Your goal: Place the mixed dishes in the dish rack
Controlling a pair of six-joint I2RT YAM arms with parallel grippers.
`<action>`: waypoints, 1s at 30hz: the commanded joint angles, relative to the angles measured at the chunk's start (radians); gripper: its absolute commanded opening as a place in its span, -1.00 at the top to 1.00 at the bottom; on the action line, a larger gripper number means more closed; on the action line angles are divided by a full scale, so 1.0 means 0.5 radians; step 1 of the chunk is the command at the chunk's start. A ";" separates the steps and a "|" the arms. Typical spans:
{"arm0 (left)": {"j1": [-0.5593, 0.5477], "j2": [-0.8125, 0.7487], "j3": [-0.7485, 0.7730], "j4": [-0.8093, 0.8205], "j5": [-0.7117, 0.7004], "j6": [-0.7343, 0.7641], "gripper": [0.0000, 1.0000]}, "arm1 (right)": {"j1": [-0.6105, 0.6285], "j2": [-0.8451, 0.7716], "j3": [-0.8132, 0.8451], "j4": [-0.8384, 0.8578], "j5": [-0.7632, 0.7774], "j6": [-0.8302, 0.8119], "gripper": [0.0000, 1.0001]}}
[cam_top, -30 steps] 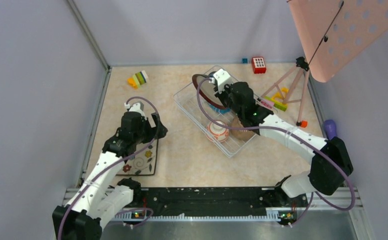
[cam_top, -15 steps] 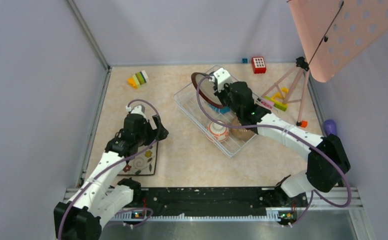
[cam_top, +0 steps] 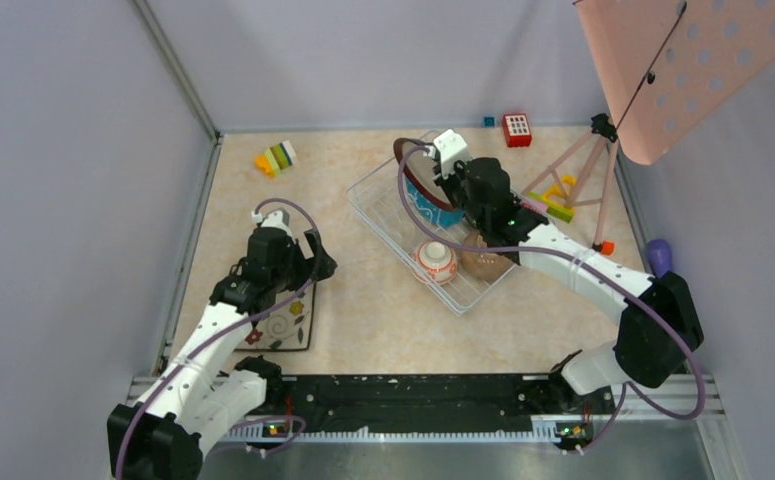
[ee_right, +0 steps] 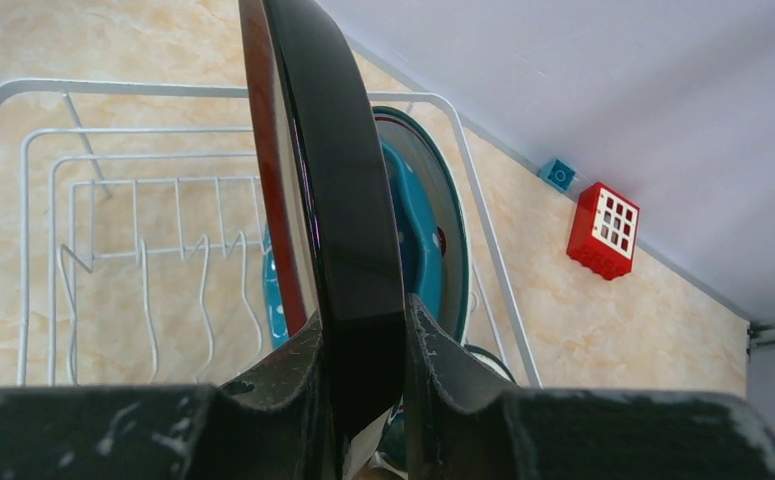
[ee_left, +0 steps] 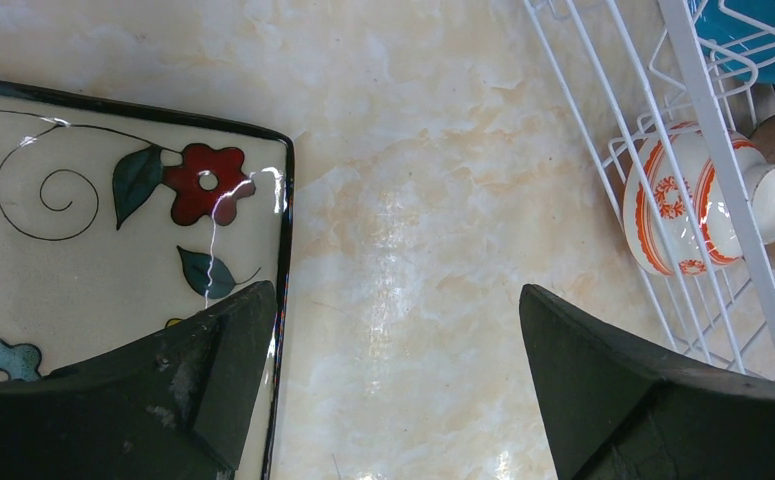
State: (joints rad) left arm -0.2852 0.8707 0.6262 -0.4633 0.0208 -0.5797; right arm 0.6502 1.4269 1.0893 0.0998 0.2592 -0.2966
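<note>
We see the right claw (ee_right: 363,350) clenched on the rim of a round plate with a reddish-brown rim and pale face (ee_right: 333,200). The claw holds it upright on edge over the far end of the dish rack (ee_left: 703,110). Just behind it in the right wrist view, a blue round plate (ee_right: 423,220) stands upright in the rack. We cannot tell whether the held plate's lower edge rests on the wires, because the claw hides it. At the rack's near end the orange-white bowl (ee_left: 683,210) lies upside down, with the brown bowl (cam_top: 485,262) touching it on the right. The left claw (ee_left: 398,310) is released, its jaws spread wide with nothing between them. It sits low over the right edge of the square leaf-patterned plate (ee_left: 113,270), which lies flat on the counter (ee_left: 413,150), left of the rack and apart from it. One finger is above the plate's dark border and the other is above bare counter. A red toy block (ee_right: 603,230) sits by the far wall.
</note>
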 commanded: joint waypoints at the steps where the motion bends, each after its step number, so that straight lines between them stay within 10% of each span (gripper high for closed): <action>1: -0.010 -0.021 0.012 0.079 -0.006 -0.022 -0.93 | -0.018 -0.104 0.138 0.374 0.063 -0.021 1.00; 16: -0.025 0.028 0.016 0.077 -0.023 -0.025 -0.91 | -0.021 -0.056 -0.140 0.442 -0.007 0.187 0.99; 25: -0.113 0.140 0.081 -0.092 -0.374 -0.022 -0.89 | -0.021 -0.091 -0.084 0.286 0.029 0.304 -0.27; 30: -0.198 0.225 0.140 -0.195 -0.596 -0.049 -0.77 | -0.021 -0.227 -0.066 0.183 -0.061 0.408 -0.38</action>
State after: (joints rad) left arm -0.3546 0.9638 0.6388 -0.5251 -0.1493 -0.5869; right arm 0.6456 1.4117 1.0023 0.1860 0.2592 -0.1570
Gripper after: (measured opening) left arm 0.915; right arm 0.681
